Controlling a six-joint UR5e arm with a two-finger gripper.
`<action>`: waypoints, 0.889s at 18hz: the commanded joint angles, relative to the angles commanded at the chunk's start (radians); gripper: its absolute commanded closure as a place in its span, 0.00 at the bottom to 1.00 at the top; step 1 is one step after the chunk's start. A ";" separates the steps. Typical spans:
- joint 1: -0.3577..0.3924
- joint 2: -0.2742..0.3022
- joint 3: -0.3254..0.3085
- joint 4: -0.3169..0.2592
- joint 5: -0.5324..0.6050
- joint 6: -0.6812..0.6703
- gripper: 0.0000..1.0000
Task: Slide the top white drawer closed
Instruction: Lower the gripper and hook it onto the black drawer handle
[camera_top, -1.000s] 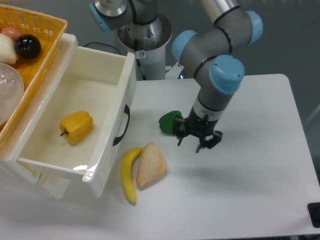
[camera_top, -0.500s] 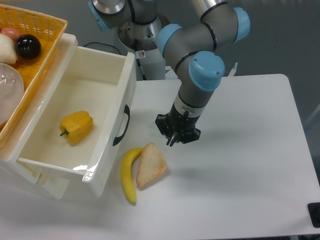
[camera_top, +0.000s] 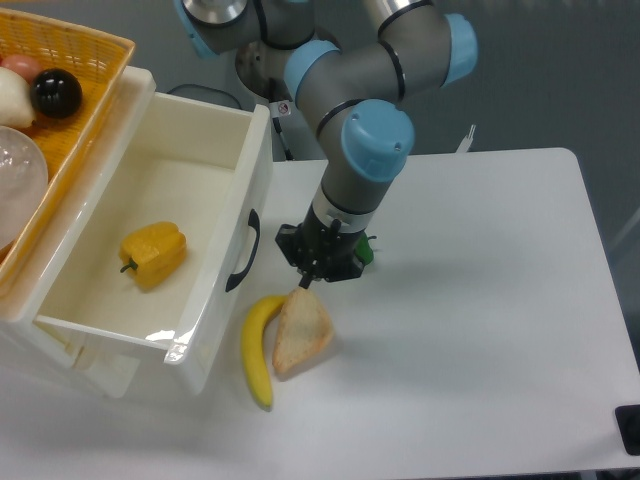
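The top white drawer (camera_top: 150, 190) stands pulled far out at the left, with a yellow bell pepper (camera_top: 153, 252) lying inside. Its curved black handle (camera_top: 243, 252) faces right on the front panel. My gripper (camera_top: 305, 282) hangs a short way right of that handle, well above the table and over the upper tip of a bread slice (camera_top: 300, 331). Seen from above, its fingers merge into one dark shape, so I cannot make out whether they are apart. The arm's wrist (camera_top: 360, 160) rises above it toward the back.
A banana (camera_top: 256, 345) lies beside the bread slice, close under the drawer's front corner. A green pepper (camera_top: 364, 250) peeks out behind the wrist. An orange basket (camera_top: 85, 55) with round objects sits on top of the cabinet at the upper left.
My gripper has travelled left across the table, from beside the green pepper to near the drawer handle. The arm now covers most of the green pepper. The drawer has not moved.
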 joint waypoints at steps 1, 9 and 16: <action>0.002 0.002 0.000 -0.002 -0.009 0.000 0.90; 0.008 0.009 0.009 -0.071 -0.081 0.000 0.90; 0.008 0.015 0.012 -0.110 -0.104 0.000 0.90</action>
